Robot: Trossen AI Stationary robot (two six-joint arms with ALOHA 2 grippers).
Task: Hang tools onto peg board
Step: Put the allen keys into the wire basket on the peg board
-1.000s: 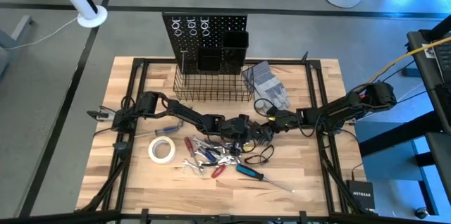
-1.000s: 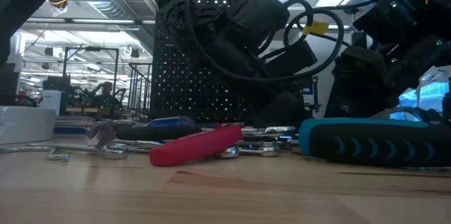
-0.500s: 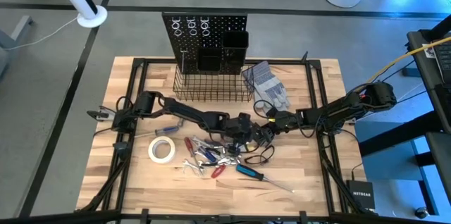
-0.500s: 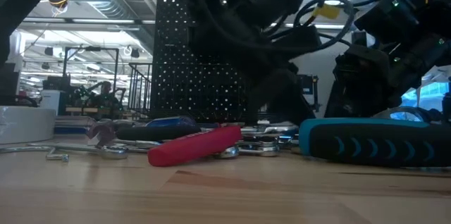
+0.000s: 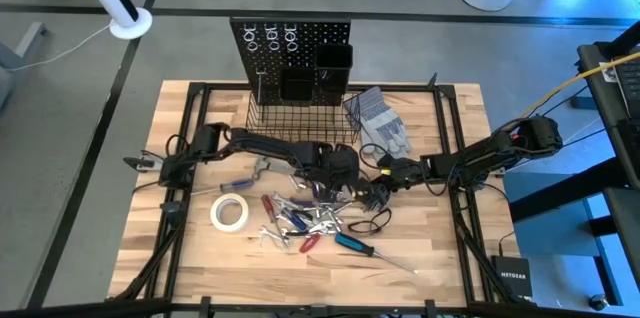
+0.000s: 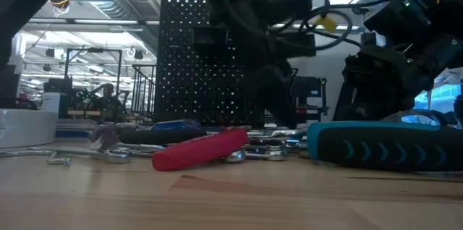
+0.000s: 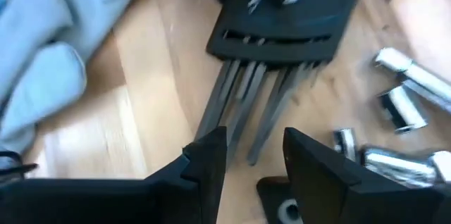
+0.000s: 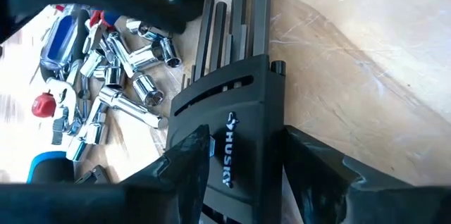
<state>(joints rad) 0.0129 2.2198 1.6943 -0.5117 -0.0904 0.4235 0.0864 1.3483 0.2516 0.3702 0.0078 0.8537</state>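
A black hex key set is between my two grippers at the table's middle, right of the tool pile. My right gripper is shut on its holder. The keys stick out toward my left gripper, which is open. The key tips reach just into its gap. In the high view my left gripper and right gripper face each other. The peg board stands upright at the far edge with a wire basket at its base. My right gripper pinches the black holder of the hex key set by its two long sides between its two fingers. The fingers come from the table's right, along the set. The keys fan out ahead of the fingers, low over the wood.
Sockets, wrenches and red- and blue-handled screwdrivers lie in the pile near the table's middle. A white tape roll lies to their left, a blue screwdriver nearer the front, and grey gloves right of the basket.
My left arm has drawn back from the pile toward the far edge and the basket and has risen. My right gripper has kept still with the hex key set.
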